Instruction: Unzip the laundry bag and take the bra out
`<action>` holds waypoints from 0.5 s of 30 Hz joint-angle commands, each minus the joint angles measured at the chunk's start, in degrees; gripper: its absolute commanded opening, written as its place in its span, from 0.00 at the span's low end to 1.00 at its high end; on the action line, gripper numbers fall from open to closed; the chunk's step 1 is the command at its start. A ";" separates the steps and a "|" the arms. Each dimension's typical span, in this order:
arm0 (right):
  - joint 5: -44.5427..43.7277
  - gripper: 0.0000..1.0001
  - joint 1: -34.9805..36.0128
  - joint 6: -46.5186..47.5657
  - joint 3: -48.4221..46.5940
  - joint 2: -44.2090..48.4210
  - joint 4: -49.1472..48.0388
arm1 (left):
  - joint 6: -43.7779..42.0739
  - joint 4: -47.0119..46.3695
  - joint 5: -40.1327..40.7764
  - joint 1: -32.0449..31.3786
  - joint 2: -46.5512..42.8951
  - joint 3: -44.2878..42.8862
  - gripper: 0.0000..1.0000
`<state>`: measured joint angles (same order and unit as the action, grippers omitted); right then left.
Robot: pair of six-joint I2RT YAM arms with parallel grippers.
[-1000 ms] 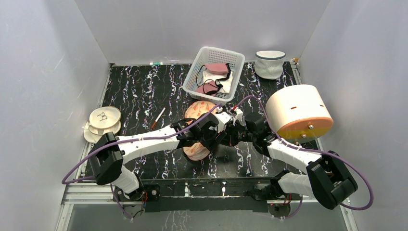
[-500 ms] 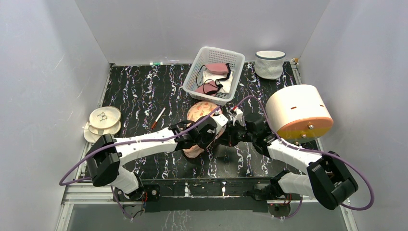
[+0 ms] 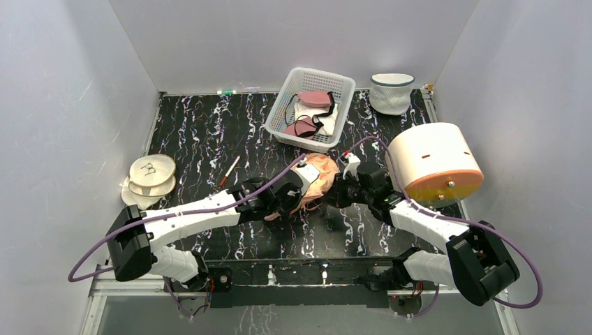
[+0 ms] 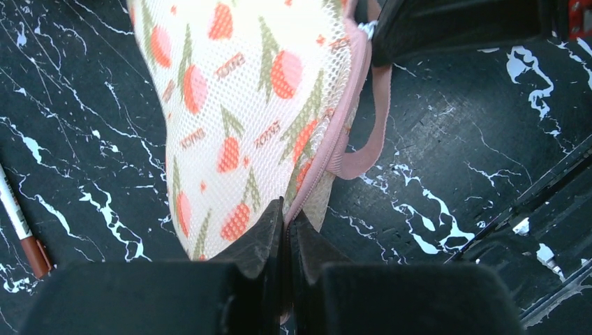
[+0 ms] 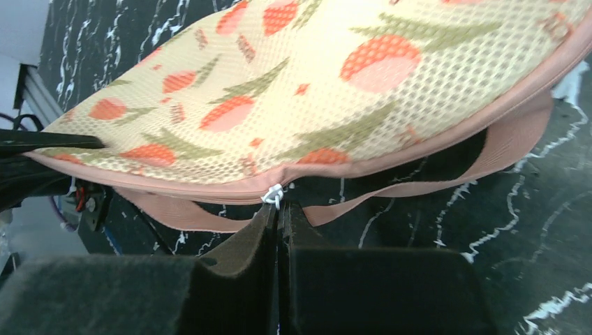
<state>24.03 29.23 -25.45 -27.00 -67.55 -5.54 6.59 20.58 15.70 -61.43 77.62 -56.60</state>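
**Operator:** Locate the laundry bag and give the count.

**Technician:** One bag, near the middle of the table, held between the two grippers.

**Operator:** Jaw state?

**Technician:** Left gripper: clenched on the bag's salmon zip trim. Right gripper: clenched on the white zip pull.

**Operator:** What do the wrist views add?

**Technician:** The pull, the trim and one pink loop strap. In the top view the arms cover the pull.

**Operator:** And the top view alone?

**Technician:**
- One white basket toward the far edge, holding a pink bra with black straps.
- One white mesh tub at the far right corner.
- One cream drum with an orange face at the right edge.
- One cream round case at the left edge.

One pen lies left of the bag. It shows in the left wrist view too.
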 commanded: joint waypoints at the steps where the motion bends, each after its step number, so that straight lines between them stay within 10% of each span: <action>1: -3.77 0.00 -3.13 1.98 -1.92 0.51 2.22 | 0.77 3.42 3.54 0.08 -2.76 1.83 0.00; 15: 8.33 0.00 -1.81 -1.54 -0.18 0.60 -5.61 | 0.17 -2.18 -5.55 0.04 4.07 -4.43 0.44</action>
<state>29.04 26.63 -25.06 -26.98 -67.55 -4.58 7.07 20.80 13.85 -61.41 80.03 -56.84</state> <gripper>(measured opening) 0.010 0.367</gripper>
